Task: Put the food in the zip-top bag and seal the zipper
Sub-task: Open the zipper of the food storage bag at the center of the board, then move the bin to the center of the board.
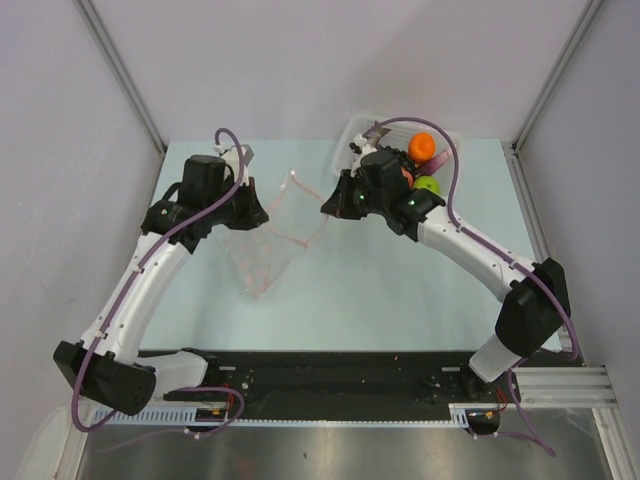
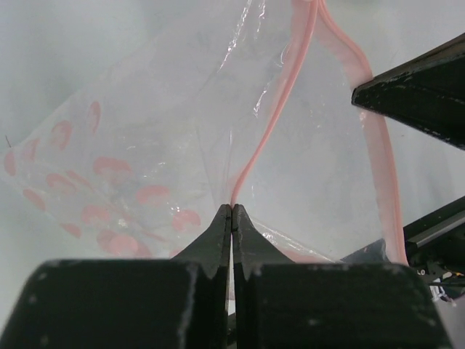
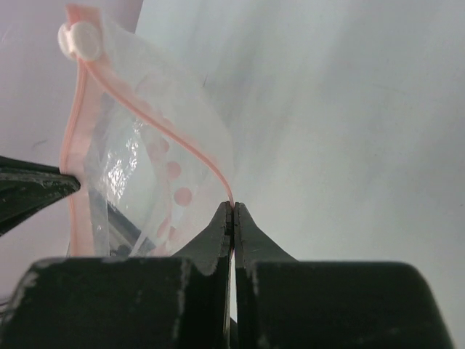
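Note:
The clear zip-top bag [image 1: 268, 245] with pink dots hangs off the table between my two grippers, its mouth pulled open. My left gripper [image 1: 256, 214] is shut on one pink zipper [image 2: 270, 120] strip, pinching it at the fingertips [image 2: 232, 209]. My right gripper [image 1: 327, 207] is shut on the other zipper strip [image 3: 190, 142], pinched at its tips [image 3: 232, 206]. A white slider [image 3: 80, 40] sits at the zipper's end. The food lies in the basket at the back right: an orange ball [image 1: 422, 146], a green apple [image 1: 428, 185] and a peach-red fruit [image 1: 406, 172] partly hidden by the right arm. Dark grapes and a purple eggplant show there too.
The white perforated basket [image 1: 356, 128] stands at the table's far edge, right behind my right wrist. Grey walls close in the table on three sides. The right gripper's dark fingers [image 2: 418, 80] show at the right of the left wrist view.

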Tool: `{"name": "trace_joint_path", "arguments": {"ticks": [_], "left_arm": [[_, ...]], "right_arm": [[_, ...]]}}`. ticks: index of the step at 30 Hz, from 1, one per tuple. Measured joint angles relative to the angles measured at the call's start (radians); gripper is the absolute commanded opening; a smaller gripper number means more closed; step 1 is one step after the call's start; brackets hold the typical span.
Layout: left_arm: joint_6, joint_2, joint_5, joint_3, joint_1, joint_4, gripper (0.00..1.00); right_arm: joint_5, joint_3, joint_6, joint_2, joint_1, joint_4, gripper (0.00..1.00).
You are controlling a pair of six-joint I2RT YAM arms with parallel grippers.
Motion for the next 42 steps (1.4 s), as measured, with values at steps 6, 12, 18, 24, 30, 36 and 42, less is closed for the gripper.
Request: {"name": "trace_joint_path", "arguments": {"ticks": [6, 12, 18, 24, 30, 36, 42], "left_arm": [[0.004, 0.0, 0.033, 0.023, 0.019, 0.01, 0.0], [0.033, -0.011, 0.032, 0.121, 0.056, 0.032, 0.0], [0.056, -0.014, 0.052, 0.087, 0.05, 0.069, 0.0], [0.061, 0.034, 0.053, 0.032, 0.055, 0.141, 0.0], [0.045, 0.082, 0.061, 0.017, 0.057, 0.226, 0.0], [0.032, 0.126, 0.07, 0.008, 0.057, 0.276, 0.0], [0.016, 0.144, 0.069, -0.003, 0.057, 0.311, 0.0]], "right_arm": [[-0.035, -0.035, -0.032, -0.022, 0.001, 0.005, 0.0], [-0.049, -0.108, -0.186, -0.025, -0.049, 0.05, 0.0], [-0.137, -0.109, -0.301, 0.055, -0.107, 0.108, 0.07], [-0.19, -0.026, -0.409, 0.109, -0.129, 0.079, 0.5], [-0.266, 0.108, -0.497, 0.158, -0.214, 0.051, 0.76], [-0.252, 0.256, -0.628, 0.274, -0.304, 0.033, 0.8], [-0.21, 0.333, -0.733, 0.424, -0.355, -0.022, 0.8]]}}
